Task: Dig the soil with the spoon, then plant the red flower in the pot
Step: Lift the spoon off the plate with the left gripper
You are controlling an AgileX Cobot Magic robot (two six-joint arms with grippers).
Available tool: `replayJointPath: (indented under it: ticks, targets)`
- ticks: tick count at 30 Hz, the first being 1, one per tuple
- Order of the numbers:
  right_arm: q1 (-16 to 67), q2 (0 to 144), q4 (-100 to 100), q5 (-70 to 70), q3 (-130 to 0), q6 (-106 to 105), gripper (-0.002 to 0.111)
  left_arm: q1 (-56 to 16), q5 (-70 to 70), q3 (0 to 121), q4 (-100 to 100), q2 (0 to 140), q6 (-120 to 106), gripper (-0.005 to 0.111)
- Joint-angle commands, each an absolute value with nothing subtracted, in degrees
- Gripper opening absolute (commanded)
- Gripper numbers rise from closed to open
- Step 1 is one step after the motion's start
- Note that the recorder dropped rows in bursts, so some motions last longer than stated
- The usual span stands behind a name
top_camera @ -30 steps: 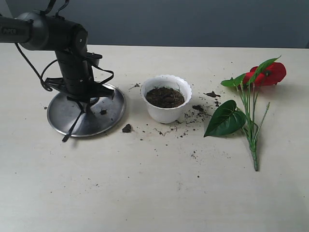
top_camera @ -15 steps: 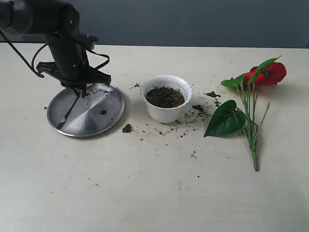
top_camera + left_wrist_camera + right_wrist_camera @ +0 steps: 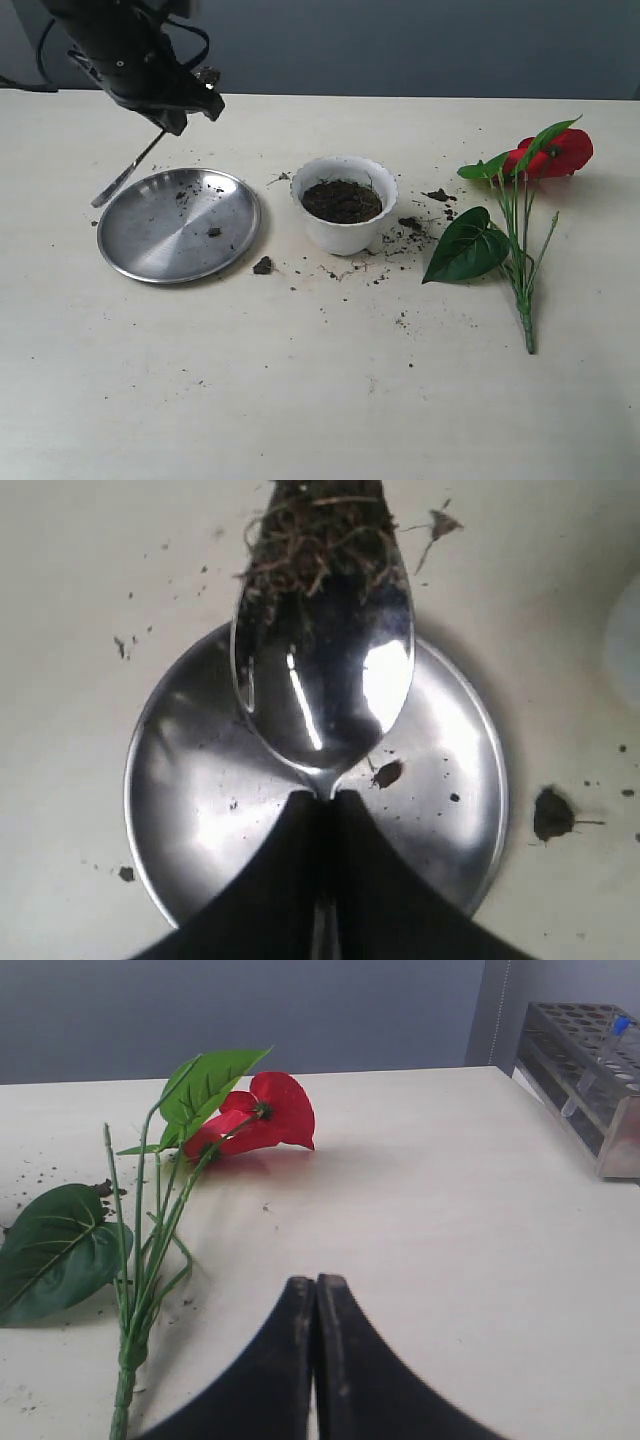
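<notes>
**While the spoon hangs by the plate, the flower waits to be lifted**

Since the red flower (image 3: 500,240) lies flat near the table's right edge, well apart from the pot (image 3: 345,238), we judge it light and floppy. Its thin plastic stems and broad leaves would bend under a pinch. The best hold looks to be low down, where the stems bundle into one stiffer stalk. The right fingers (image 3: 310,1295) are pressed together on nothing, near that stalk.

The left fingers (image 3: 305,815) are clamped on the handle of the spoon (image 3: 128,170), raised at the steel plate (image 3: 170,235) toward the table's left edge. We expect the slim metal to be stiff and slick, apt to twist in a narrow grip.

Only the left wrist view shows fibrous soil (image 3: 315,540) clinging to the spoon's bowl. Only the exterior view shows the pot filled with earth near the table's middle. Only the right wrist view shows a tube rack (image 3: 590,1080) at a far corner.
</notes>
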State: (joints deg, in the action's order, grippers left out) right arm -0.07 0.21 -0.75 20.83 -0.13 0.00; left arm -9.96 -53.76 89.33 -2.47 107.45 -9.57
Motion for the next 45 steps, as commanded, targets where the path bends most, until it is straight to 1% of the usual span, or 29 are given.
replayJointPath:
  ticks: [1,5,9,12,20,23,27,29,36,41,45]
  targets:
    - [0.1,0.0,-0.8,20.6,0.0,0.0,0.0,-13.1,-53.0,89.2,-5.1,104.7,-26.4,0.0]
    - [0.1,0.0,-0.8,20.6,0.0,0.0,0.0,-18.4,-51.9,89.6,-2.9,104.3,-33.6,0.0]
    - [0.1,0.0,-0.8,20.6,0.0,0.0,0.0,-23.7,-50.8,90.5,7.6,104.3,-33.6,0.0]
    - [0.1,0.0,-0.8,20.6,0.0,0.0,0.0,-25.9,-50.5,91.5,14.9,104.4,-33.7,0.0]
    - [0.1,0.0,-0.8,20.6,0.0,0.0,0.0,-26.4,-46.6,94.8,15.2,104.4,-45.8,0.0]
    - [0.1,0.0,-0.8,20.6,0.0,0.0,0.0,-26.4,-45.3,95.0,10.8,104.4,-52.5,0.0]
    - [0.1,0.0,-0.8,20.6,0.0,0.0,0.0,-26.5,-44.8,95.0,0.0,104.4,-64.4,0.0]
    - [0.1,0.0,-0.8,20.6,0.0,0.0,0.0,-26.9,-45.0,95.0,-2.0,104.4,-66.2,0.0]
    - [0.1,0.0,-0.8,20.6,0.0,0.0,0.0,-29.9,-46.3,95.0,6.1,104.4,-66.4,0.0]
    - [0.1,0.0,-0.8,20.6,0.0,0.0,0.0,-30.2,-45.3,95.0,12.9,104.4,-66.5,0.0]
    - [0.1,0.0,-0.8,20.6,0.0,0.0,0.0,-30.2,-44.6,95.0,13.5,104.4,-66.5,0.0]
